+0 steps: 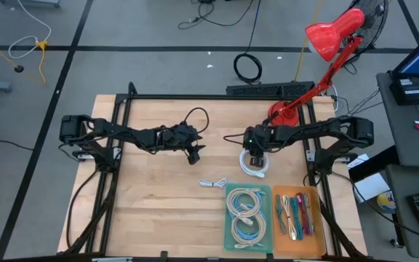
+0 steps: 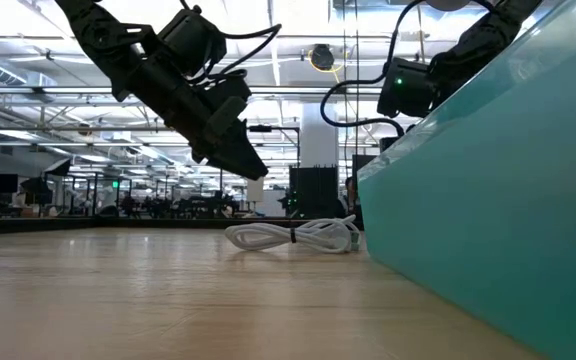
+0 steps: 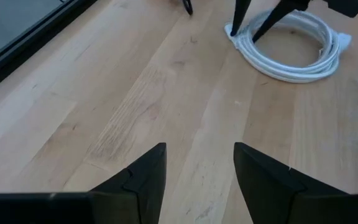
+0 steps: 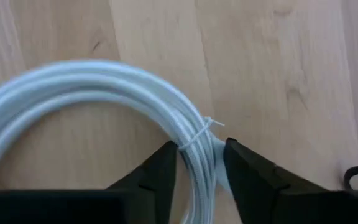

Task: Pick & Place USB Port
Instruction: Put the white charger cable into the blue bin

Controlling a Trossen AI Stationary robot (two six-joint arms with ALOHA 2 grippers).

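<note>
A: Straddling the coiled white cable (image 4: 104,93), the right gripper (image 4: 197,171) is being shown low over the table (image 1: 158,211). How are its fingers being held?

B: They are being held a little apart, one on each side of the bundled strands where a thin tie is wrapped round the coil. Whether the strands are actually being pinched cannot be told; the cable is lying flat on the wood and is not being lifted.

A: Where is the coil being shown on the table?

B: It is being shown right of centre, directly under the right gripper in the high view, with the green tray (image 1: 249,217) of coiled cables lying nearer than it and the orange tray (image 1: 297,213) of coloured cables just to the right of that tray.

A: And the left gripper (image 3: 197,171)?

B: It is being held above the table near the middle, well to the left of the coil, with its fingers parted and nothing between them. A small loose white cable (image 1: 214,183) is being shown on the wood between the two arms, just beyond the green tray's far left corner.

A: Is anything else being shown?

B: A red desk lamp (image 1: 324,44) is being shown at the far right edge.
</note>
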